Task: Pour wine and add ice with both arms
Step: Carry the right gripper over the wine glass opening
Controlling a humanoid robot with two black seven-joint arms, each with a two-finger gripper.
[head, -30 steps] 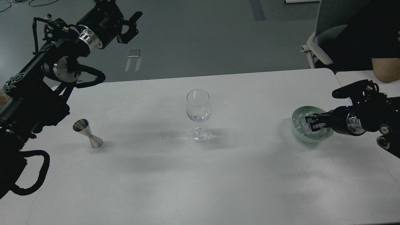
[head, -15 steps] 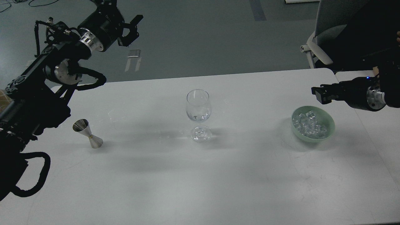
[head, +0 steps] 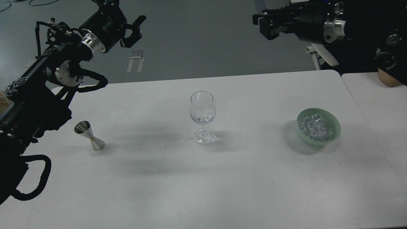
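A clear stemmed wine glass (head: 202,111) stands upright at the table's middle, with a little clear liquid in its bowl. The ice (head: 315,128) lies heaped in a pale green bowl (head: 337,128) on the right side of the table. My right gripper (head: 264,26) hangs high above the table's far edge, up and left of the bowl; its fingers are dark and I cannot see whether they hold a cube. My left gripper (head: 134,30) is raised at the far left, open and empty. A steel jigger (head: 89,135) stands below my left arm.
A second white table (head: 375,105) adjoins on the right. A person's forearm (head: 389,79) rests at its far edge, to the right of a grey chair (head: 321,54). The white tabletop (head: 203,184) stretches bare toward me.
My right gripper has risen out of the green bowl and swung up and left, high above the table's far edge. The left arm has barely moved.
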